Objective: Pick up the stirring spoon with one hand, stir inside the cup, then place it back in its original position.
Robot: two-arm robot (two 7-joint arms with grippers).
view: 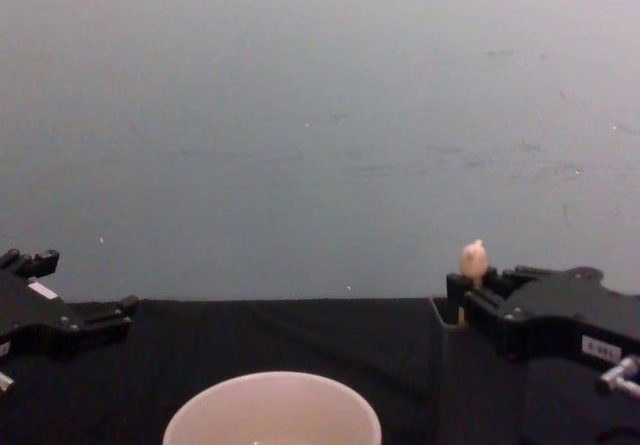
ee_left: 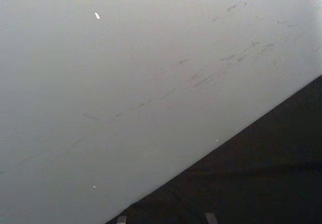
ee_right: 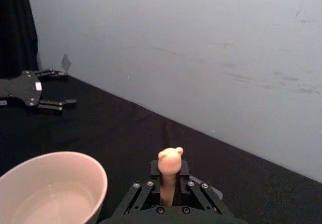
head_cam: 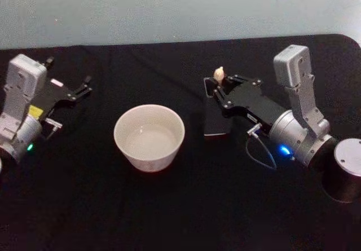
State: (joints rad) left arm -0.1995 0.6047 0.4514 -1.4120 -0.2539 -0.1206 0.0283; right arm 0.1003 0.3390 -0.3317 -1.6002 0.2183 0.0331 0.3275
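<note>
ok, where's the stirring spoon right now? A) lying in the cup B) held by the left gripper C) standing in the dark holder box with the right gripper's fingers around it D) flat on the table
C: the stirring spoon stands upright in the dark holder box, with the right gripper closed in around its handle; the cup has no spoon in it, and the left gripper is off to the side.

1. The cup (head_cam: pixel 149 137) looks like smooth, pale glazed ceramic with a soft sheen.
2. The stirring spoon (ee_right: pixel 170 161) has a matt beige top, like unvarnished wood or plastic.
3. The right gripper (head_cam: pixel 216 86) is matt black plate, its arm (head_cam: pixel 299 121) brushed silver metal.
4. The table (head_cam: pixel 186 206) has a matt black, cloth-like cover.
5. The wall (view: pixel 320 115) is scuffed, matt grey.
</note>
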